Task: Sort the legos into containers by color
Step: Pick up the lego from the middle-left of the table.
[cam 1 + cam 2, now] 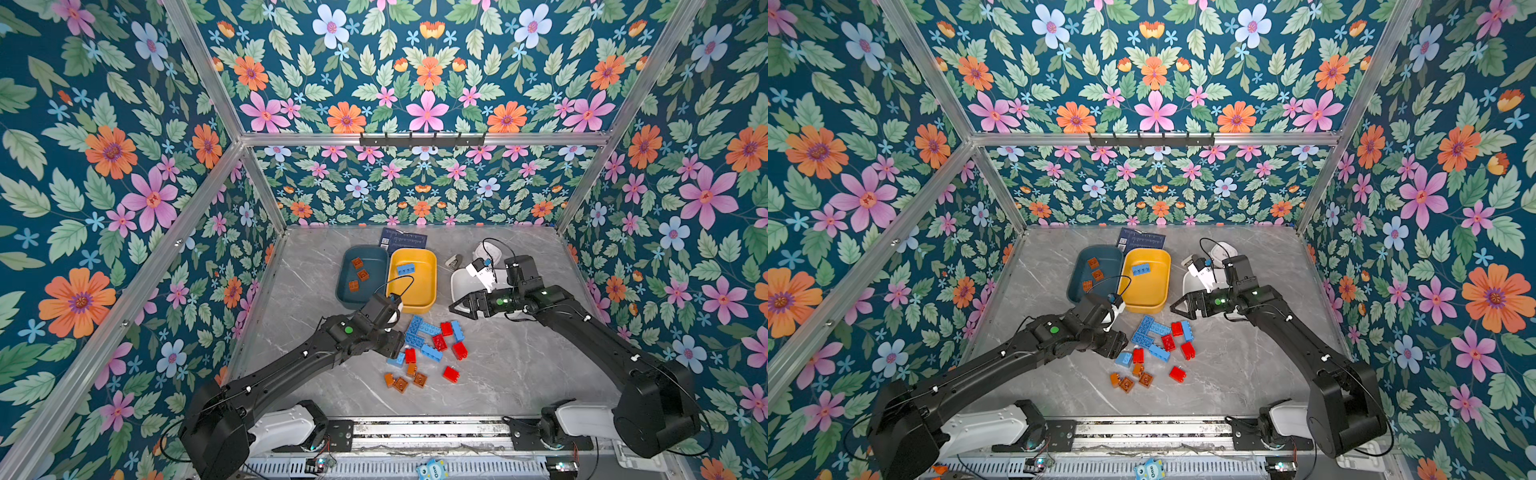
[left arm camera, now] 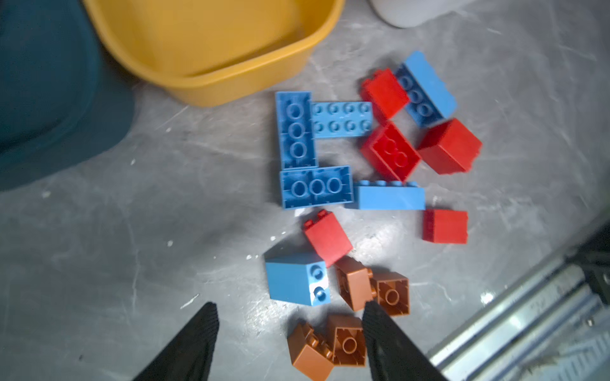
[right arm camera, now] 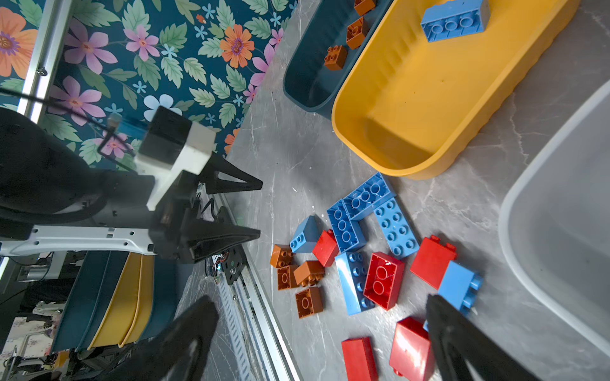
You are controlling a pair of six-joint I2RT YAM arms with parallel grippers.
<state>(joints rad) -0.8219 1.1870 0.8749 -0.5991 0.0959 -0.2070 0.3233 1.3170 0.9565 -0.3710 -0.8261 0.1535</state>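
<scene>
Plastic, hard and light: small brown-orange squarish studded bricks [image 2: 348, 343] lie loose on the grey marbled tabletop [image 2: 99, 264], under and just ahead of the left gripper [image 2: 290, 311], whose jaws are apart and empty. Likely rigid and slick-sided, so pinch across flat side walls, not studs. Light blue long bricks [image 2: 297, 128] and bright red bricks [image 2: 389, 151] are scattered farther ahead, near the yellow plastic tub [image 2: 204, 39]. The dark teal tub [image 1: 372, 255] holds three brown ones. The right gripper [image 1: 459, 306] is spread wide and empty, beside the white tub [image 1: 457, 280].

Glossy plastic legos [image 1: 439, 341] on smooth marbled tabletop [image 1: 519, 365].
</scene>
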